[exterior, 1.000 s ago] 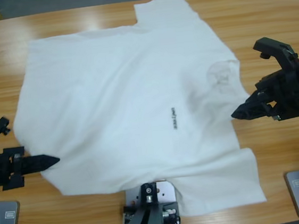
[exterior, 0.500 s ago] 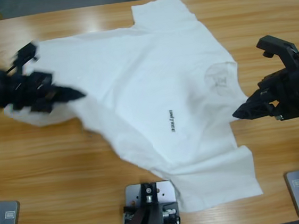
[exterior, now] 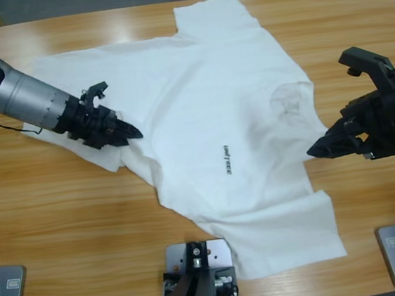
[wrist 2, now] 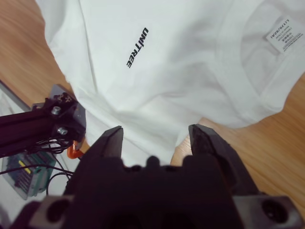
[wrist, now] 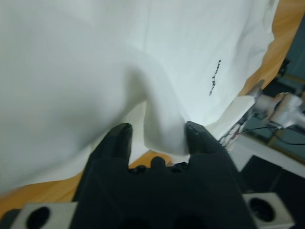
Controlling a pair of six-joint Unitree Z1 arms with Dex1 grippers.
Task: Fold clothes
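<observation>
High cam looks straight down on the tabletop (exterior: pixel 188 191) from above. Both wrist cams sit v. close, aimed along own jaws; all three share the T-shirt (exterior: pixel 208 118) chest text (exterior: pixel 227 158).

White T-shirt (exterior: pixel 209 125) spread on table (exterior: pixel 64 225); left gripper (exterior: pixel 129 132) on its bunched hem.

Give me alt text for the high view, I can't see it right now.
A white T-shirt lies spread on a wooden table, its lower left corner pulled up over the body by the left gripper, which is partly open at the cloth. The right gripper sits at the shirt's right edge near the collar.
</observation>
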